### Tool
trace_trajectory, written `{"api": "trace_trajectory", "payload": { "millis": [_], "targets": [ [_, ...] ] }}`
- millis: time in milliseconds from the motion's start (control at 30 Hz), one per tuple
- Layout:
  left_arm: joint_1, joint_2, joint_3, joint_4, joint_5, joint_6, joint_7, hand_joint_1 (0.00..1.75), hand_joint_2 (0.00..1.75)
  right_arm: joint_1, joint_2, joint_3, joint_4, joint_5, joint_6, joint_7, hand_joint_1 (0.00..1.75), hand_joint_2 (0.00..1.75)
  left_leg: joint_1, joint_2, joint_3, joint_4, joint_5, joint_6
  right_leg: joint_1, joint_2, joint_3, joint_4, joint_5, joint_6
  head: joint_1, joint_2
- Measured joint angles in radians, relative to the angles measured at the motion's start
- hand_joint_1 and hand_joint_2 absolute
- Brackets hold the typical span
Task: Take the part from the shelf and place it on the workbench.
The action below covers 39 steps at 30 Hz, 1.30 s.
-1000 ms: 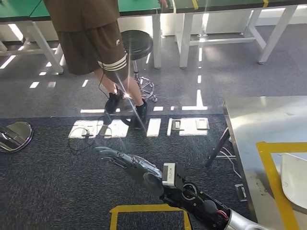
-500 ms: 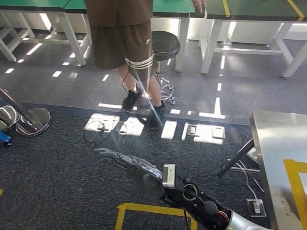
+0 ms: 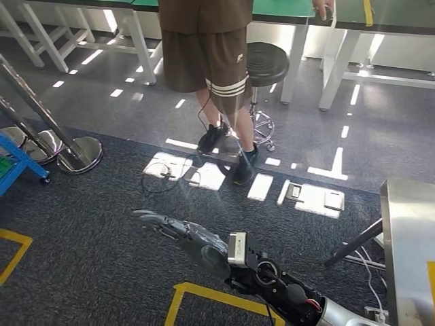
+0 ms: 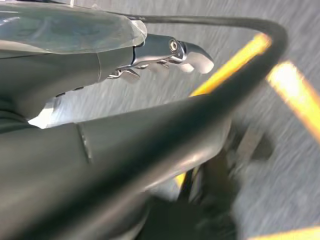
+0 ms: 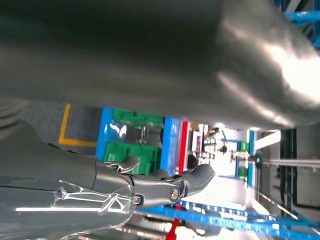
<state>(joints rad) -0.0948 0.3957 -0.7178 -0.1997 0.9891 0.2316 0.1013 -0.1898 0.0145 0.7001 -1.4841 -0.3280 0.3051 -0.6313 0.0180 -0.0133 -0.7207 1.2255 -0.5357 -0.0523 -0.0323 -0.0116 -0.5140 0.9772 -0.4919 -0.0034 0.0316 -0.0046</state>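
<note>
My right hand (image 3: pixel 177 234) reaches out to the left over the dark carpet, fingers stretched flat and apart, holding nothing. In the right wrist view the same hand (image 5: pixel 113 185) points its straight fingers toward a blue shelf (image 5: pixel 170 145) holding green bins (image 5: pixel 130 152). A corner of that blue shelf (image 3: pixel 20 159) stands at the far left of the head view. The steel workbench (image 3: pixel 405 231) sits at the right edge. My left hand (image 4: pixel 94 55) hangs over the floor with fingers (image 4: pixel 185 50) extended and nothing in them.
A person in brown shorts (image 3: pixel 213 61) stands ahead by a black stool (image 3: pixel 266 64) and green-topped tables (image 3: pixel 287 10). Cables (image 3: pixel 164 176) and floor sockets (image 3: pixel 295 192) lie on the carpet. Round metal stand bases (image 3: pixel 79 153) are at the left. Yellow tape (image 3: pixel 215 299) marks the floor.
The whole picture has slid to the right, so the camera has turned left: the workbench is now at the right edge and the blue shelf has come in. My right arm keeps its pose.
</note>
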Motion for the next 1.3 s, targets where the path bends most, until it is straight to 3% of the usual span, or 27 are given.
{"api": "trace_trajectory", "payload": {
  "millis": [33,67,133,200,233,300,367,400,467,500,533,567,600,667,700,767,833,900,967,1033,1067,1100,1200,1267,1300],
  "targets": [
    [0.001,0.0,0.0,0.0,-0.001,0.0,0.0,0.0,0.0,0.001,0.0,-0.001,0.001,0.0,0.0,0.0,0.0,0.0,0.001,0.004,-0.015,0.026,0.0,-0.001,0.001,-0.012,0.0,0.0,-0.002,-0.001,0.0,0.0],
    [0.003,0.0,0.0,0.0,-0.003,0.0,0.0,0.0,0.0,0.001,0.0,-0.001,0.001,0.0,0.0,0.0,0.0,0.0,0.001,0.007,-0.01,0.013,0.018,-0.001,0.001,-0.023,0.001,0.0,-0.003,-0.001,0.0,0.0],
    [0.008,0.001,-0.001,0.001,-0.009,0.006,-0.003,0.0,0.0,0.001,0.0,-0.002,0.001,0.0,-0.001,-0.001,0.0,0.0,0.0,0.023,0.055,-0.114,0.084,0.003,0.001,-0.039,0.006,0.0,-0.007,0.001,0.001,0.0],
    [0.008,0.005,-0.001,0.002,-0.012,0.006,-0.005,0.0,0.0,0.001,0.001,-0.005,0.0,0.0,-0.002,-0.001,0.0,0.0,-0.011,0.049,0.118,-0.234,0.119,0.015,0.006,-0.049,0.009,0.0,-0.012,0.009,0.003,0.0],
    [0.007,0.006,-0.001,0.002,-0.011,0.002,-0.005,0.0,0.0,0.002,0.002,-0.007,0.0,0.001,-0.003,-0.001,0.0,0.0,-0.017,0.056,0.131,-0.261,0.122,0.022,0.008,-0.054,0.01,-0.001,-0.014,0.013,0.004,0.0],
    [0.005,0.01,-0.001,0.002,-0.013,-0.001,-0.007,0.0,0.0,0.004,0.002,-0.01,-0.002,0.002,-0.006,-0.001,0.0,0.0,-0.023,0.044,0.133,-0.269,0.12,0.037,0.008,-0.066,0.016,-0.006,-0.017,0.023,0.007,0.0],
    [0.006,0.012,-0.001,0.002,-0.014,-0.002,-0.009,0.0,0.0,0.005,0.001,-0.012,-0.006,0.004,-0.008,-0.002,0.0,0.0,-0.019,0.03,0.146,-0.283,0.124,0.049,0.006,-0.052,0.014,0.011,-0.034,0.031,0.009,0.0],
    [0.005,0.011,-0.001,0.001,-0.015,-0.002,-0.009,0.0,0.0,0.005,0.001,-0.014,-0.008,0.004,-0.01,-0.002,0.0,0.0,-0.016,0.024,0.153,-0.291,0.126,0.055,0.007,-0.036,-0.001,0.049,-0.057,0.033,0.011,0.0],
    [0.002,0.006,-0.001,0.001,-0.015,-0.003,-0.01,0.0,0.0,0.01,0.0,-0.018,-0.009,0.005,-0.011,-0.002,0.0,0.0,-0.012,0.008,0.159,-0.296,0.126,0.064,0.006,-0.002,-0.065,0.182,-0.119,0.034,0.016,0.0],
    [0.001,0.004,-0.001,0.001,-0.016,-0.003,-0.01,0.0,0.0,0.015,-0.001,-0.02,-0.009,0.005,-0.012,-0.002,0.0,0.0,-0.012,-0.002,0.16,-0.295,0.125,0.066,0.006,0.004,-0.1,0.247,-0.142,0.035,0.019,0.0],
    [0.0,0.002,-0.001,0.0,-0.016,-0.004,-0.01,0.0,0.0,0.019,-0.002,-0.022,-0.009,0.005,-0.012,-0.002,0.0,0.0,-0.012,-0.014,0.161,-0.295,0.124,0.066,0.005,0.007,-0.122,0.285,-0.147,0.037,0.02,0.0],
    [0.0,0.0,-0.001,0.0,-0.016,-0.005,-0.01,0.0,0.0,0.022,-0.002,-0.024,-0.009,0.004,-0.013,-0.002,0.0,0.0,-0.01,-0.025,0.162,-0.294,0.122,0.064,0.004,0.008,-0.127,0.285,-0.132,0.039,0.02,0.0],
    [0.0,-0.002,-0.001,0.0,-0.017,-0.006,-0.01,0.0,0.0,0.024,-0.003,-0.026,-0.01,0.004,-0.013,-0.002,0.0,0.0,-0.008,-0.037,0.165,-0.292,0.12,0.061,0.003,0.011,-0.111,0.242,-0.097,0.041,0.021,0.0],
    [0.0,-0.003,-0.001,0.0,-0.018,-0.007,-0.01,0.0,0.0,0.025,-0.003,-0.031,-0.01,0.006,-0.013,-0.002,0.0,0.0,-0.005,-0.062,0.165,-0.282,0.113,0.049,-0.004,0.044,-0.053,0.103,-0.021,0.046,0.022,0.0],
    [-0.002,-0.002,-0.001,0.0,-0.018,-0.007,-0.009,0.0,0.0,0.026,-0.003,-0.032,-0.01,0.007,-0.013,-0.002,0.0,0.0,-0.004,-0.073,0.162,-0.274,0.11,0.042,-0.007,0.064,-0.031,0.05,-0.003,0.045,0.022,0.0],
    [-0.003,0.002,-0.001,0.0,-0.019,-0.007,-0.008,0.0,0.0,0.029,-0.004,-0.035,-0.01,0.009,-0.013,-0.003,0.0,0.0,-0.003,-0.093,0.151,-0.268,0.11,0.028,-0.006,0.084,-0.014,0.016,-0.003,0.037,0.021,0.0],
    [0.002,0.006,-0.001,0.0,-0.019,-0.007,-0.006,0.0,0.0,0.03,-0.004,-0.036,-0.011,0.01,-0.013,-0.003,0.0,0.0,0.001,-0.105,0.145,-0.271,0.115,0.016,-0.006,0.065,-0.007,0.01,0.001,0.022,0.02,0.0],
    [0.005,0.007,-0.001,0.0,-0.019,-0.007,-0.005,0.0,0.0,0.03,-0.004,-0.037,-0.012,0.01,-0.013,-0.004,0.0,0.0,-0.001,-0.069,0.125,-0.234,0.095,0.006,-0.008,0.043,0.0,-0.002,0.008,0.009,0.012,0.0],
    [0.003,0.004,-0.001,0.0,-0.019,-0.007,-0.004,0.0,0.0,0.031,-0.004,-0.041,-0.014,0.01,-0.013,-0.005,0.0,0.0,-0.002,-0.015,0.062,-0.115,0.039,0.0,-0.007,0.018,0.003,-0.008,0.009,0.004,0.003,0.0],
    [0.003,0.003,-0.001,0.0,-0.018,-0.007,-0.004,0.0,0.0,0.032,-0.005,-0.043,-0.014,0.011,-0.013,-0.005,0.0,0.0,0.001,0.003,-0.003,0.002,0.004,-0.005,-0.004,-0.008,0.003,-0.008,0.006,0.001,0.001,0.0],
    [0.004,0.002,-0.001,-0.001,-0.018,-0.008,-0.003,0.0,0.0,0.033,-0.005,-0.044,-0.014,0.011,-0.013,-0.005,0.0,0.0,0.003,0.006,-0.01,0.01,0.014,-0.006,-0.004,-0.019,0.004,-0.008,0.004,0.002,0.001,0.0],
    [0.006,0.002,-0.002,0.0,-0.018,-0.005,-0.003,0.0,0.0,0.033,-0.005,-0.044,-0.015,0.011,-0.013,-0.005,0.0,0.0,0.004,0.009,0.004,-0.023,0.04,-0.007,-0.005,-0.029,0.006,-0.008,0.002,0.003,0.0,0.0],
    [0.009,0.005,-0.003,0.001,-0.017,0.005,-0.003,0.0,0.0,0.032,-0.004,-0.045,-0.018,0.012,-0.012,-0.004,0.0,0.0,-0.003,0.043,0.107,-0.225,0.125,0.002,-0.002,-0.047,0.015,-0.008,-0.006,0.013,0.001,0.0],
    [0.007,0.007,-0.003,0.0,-0.013,0.003,-0.002,0.0,0.0,0.032,-0.004,-0.045,-0.021,0.013,-0.012,-0.002,0.0,0.0,-0.013,0.054,0.13,-0.272,0.127,0.017,0.002,-0.056,0.019,-0.01,-0.012,0.023,0.002,0.0],
    [0.006,0.01,-0.003,0.0,-0.011,0.002,-0.002,0.0,0.0,0.032,-0.004,-0.045,-0.021,0.013,-0.012,-0.001,0.0,0.0,-0.016,0.044,0.129,-0.272,0.127,0.025,0.003,-0.062,0.022,-0.013,-0.013,0.028,0.003,0.0]
  ]
}}
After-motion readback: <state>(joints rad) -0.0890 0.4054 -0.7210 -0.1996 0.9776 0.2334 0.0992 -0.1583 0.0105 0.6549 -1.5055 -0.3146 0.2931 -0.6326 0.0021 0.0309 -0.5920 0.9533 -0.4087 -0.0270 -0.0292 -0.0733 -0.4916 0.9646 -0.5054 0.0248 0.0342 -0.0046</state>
